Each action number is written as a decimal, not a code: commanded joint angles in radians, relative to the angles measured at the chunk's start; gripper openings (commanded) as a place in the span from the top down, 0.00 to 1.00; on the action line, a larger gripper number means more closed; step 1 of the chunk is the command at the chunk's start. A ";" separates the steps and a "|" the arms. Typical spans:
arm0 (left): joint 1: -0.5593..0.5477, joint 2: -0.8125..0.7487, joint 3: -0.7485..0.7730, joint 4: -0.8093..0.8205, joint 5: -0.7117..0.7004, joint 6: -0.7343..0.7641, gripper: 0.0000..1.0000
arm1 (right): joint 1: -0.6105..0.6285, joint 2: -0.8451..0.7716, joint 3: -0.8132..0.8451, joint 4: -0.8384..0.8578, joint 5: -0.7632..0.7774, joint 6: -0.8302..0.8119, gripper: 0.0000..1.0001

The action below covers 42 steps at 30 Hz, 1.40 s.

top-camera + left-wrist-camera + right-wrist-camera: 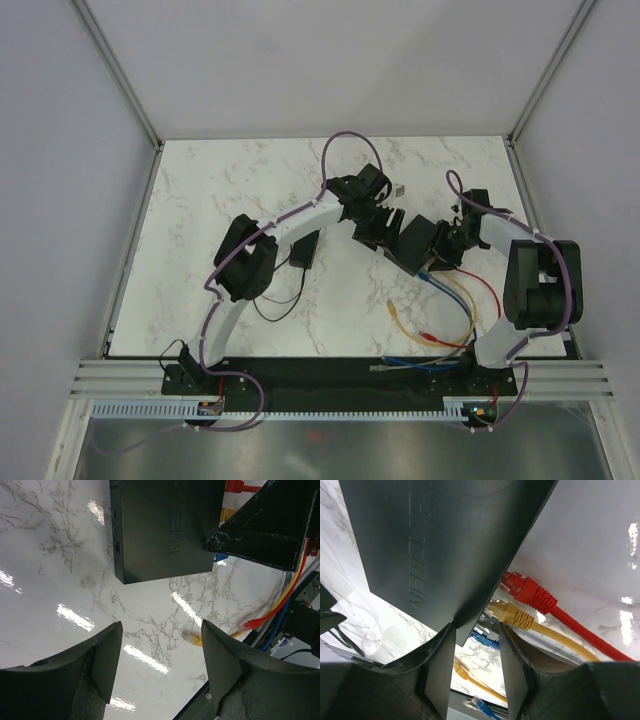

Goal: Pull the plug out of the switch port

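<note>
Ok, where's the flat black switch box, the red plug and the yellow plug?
flat black switch box (445, 540), right wrist view, its lettered face.
red plug (529, 591), right wrist view, its ribbed boot.
yellow plug (512, 614), right wrist view, its ribbed boot.

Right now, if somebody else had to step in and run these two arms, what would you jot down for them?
Left gripper: open, empty, hovering over the white marble tabletop, short of the flat black rectangular switch.
Right gripper: part open around a corner of the switch, not holding it.
Red plug and yellow plug sit in the switch's ports; a blue plug beside them is partly hidden.
Done: nothing yet.
Left: hold the switch with the left gripper and pull a plug out with the right.
</note>
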 commanded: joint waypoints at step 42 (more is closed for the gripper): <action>0.005 0.161 0.188 0.138 0.246 -0.100 0.37 | -0.239 0.018 -0.048 0.221 -0.371 -0.293 0.53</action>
